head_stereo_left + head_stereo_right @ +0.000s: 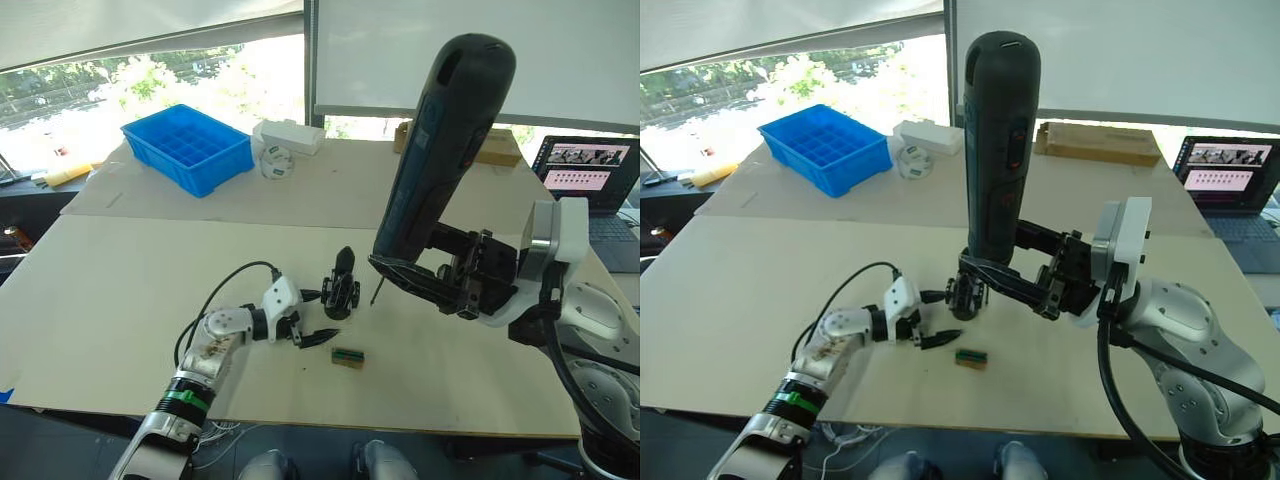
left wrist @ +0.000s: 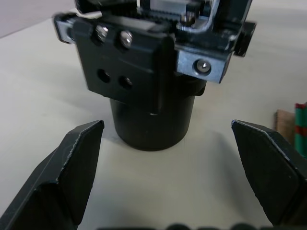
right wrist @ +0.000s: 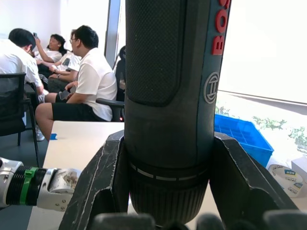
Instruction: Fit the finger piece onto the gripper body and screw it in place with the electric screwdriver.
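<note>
Right tool [image 1: 1015, 283] clamps the fat black cylindrical electric screwdriver [image 1: 999, 140] upright, frame centre. Left tool [image 1: 312, 318] spread wide, empty, beside the small black gripper body [image 1: 341, 285] on the beige desk [image 1: 120, 300].

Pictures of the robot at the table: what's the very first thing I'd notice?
The big black electric screwdriver, standing upright in the right gripper, bit down beside the small gripper body mid-table. The left gripper sits open just left of that body. A blue tray is at the far left.
</note>
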You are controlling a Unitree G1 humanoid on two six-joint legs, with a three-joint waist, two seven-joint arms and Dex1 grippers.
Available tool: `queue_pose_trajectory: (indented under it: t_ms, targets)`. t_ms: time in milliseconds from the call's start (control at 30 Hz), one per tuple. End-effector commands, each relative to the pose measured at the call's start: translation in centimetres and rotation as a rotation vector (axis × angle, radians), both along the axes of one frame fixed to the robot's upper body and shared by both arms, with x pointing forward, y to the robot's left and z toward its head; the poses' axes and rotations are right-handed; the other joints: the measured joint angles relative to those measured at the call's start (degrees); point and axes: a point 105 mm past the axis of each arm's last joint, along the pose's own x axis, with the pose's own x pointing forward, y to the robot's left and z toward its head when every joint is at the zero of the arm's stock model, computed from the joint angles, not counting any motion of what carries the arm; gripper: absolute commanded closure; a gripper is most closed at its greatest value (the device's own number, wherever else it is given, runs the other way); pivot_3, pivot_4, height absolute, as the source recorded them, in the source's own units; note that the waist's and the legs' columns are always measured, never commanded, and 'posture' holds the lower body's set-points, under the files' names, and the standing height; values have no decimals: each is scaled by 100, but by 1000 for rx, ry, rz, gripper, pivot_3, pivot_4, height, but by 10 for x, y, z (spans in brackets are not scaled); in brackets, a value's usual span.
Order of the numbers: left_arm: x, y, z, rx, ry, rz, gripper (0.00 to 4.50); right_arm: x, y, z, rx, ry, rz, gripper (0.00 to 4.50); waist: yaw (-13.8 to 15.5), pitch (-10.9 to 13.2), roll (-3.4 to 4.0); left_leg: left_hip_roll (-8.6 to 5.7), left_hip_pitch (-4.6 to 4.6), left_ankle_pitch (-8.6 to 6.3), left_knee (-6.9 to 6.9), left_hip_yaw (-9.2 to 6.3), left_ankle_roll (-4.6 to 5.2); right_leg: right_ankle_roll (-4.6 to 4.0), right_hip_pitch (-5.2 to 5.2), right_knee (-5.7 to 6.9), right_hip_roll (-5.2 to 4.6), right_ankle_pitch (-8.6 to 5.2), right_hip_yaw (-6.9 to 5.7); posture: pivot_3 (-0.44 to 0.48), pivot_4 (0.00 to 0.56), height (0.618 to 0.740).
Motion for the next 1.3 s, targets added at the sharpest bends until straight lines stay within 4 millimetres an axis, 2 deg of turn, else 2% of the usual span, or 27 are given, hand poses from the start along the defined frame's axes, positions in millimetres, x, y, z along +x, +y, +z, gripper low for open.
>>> queue_pose_trajectory:
  t_ms: [33, 300, 500, 600, 700, 867, 1133, 1300]
  targets:
    - [5, -9, 5, -7, -44, 10, 11, -10, 3, 10, 10, -53, 34, 2589, 0, 0, 0, 0, 0, 0, 1, 0, 0, 0, 0, 0, 0, 0, -1, 0, 150, 740]
    - [10, -18, 4, -54, 5, 54, 11, -10, 5, 7, 8, -46, 26, 2589, 10, 0, 0, -1, -1, 0, 1, -2, 3, 1, 2, -1, -3, 1, -2, 0, 150, 740]
    - [7, -21, 0, -30, 9, 33, 11, -10, 5, 6, 11, -43, 20, 2589, 8, 0, 0, -1, 0, 0, 2, -4, 6, 3, 4, -1, -5, 2, -3, 0, 150, 740]
    - [6, -21, -2, -21, 14, 27, 896, -9, 5, 6, 13, -42, 18, 2589, 9, 0, 0, -2, 0, 0, 2, -4, 7, 3, 4, -1, -5, 2, -3, 0, 150, 740]
    - [5, -21, -3, -19, 18, 18, 2238, -9, 5, 6, 13, -41, 18, 2589, 7, 0, 0, -2, 0, 0, 2, -4, 7, 3, 5, -2, -6, 2, -3, 0, 150, 740]
    - [0, -22, 0, -46, 18, -42, 2235, -9, 5, 6, 10, -40, 17, 2589, 2, 0, 0, -1, 0, 0, 0, -5, 7, 3, 5, -3, -4, 2, -4, 0, 150, 740]
    - [-4, -21, 7, -23, 18, -234, 2235, -10, 4, 6, -4, -27, 27, 2589, 0, 0, -1, -2, -1, 0, -1, -5, 7, 3, 4, -6, -3, 2, -6, 0, 150, 740]
    - [8, -16, 7, 37, -22, -246, 2235, -13, 4, 4, -13, -13, 40, 2589, 5, 1, -2, -2, -3, 0, 0, -6, 7, 2, 4, -8, -3, 2, -7, 0, 150, 740]
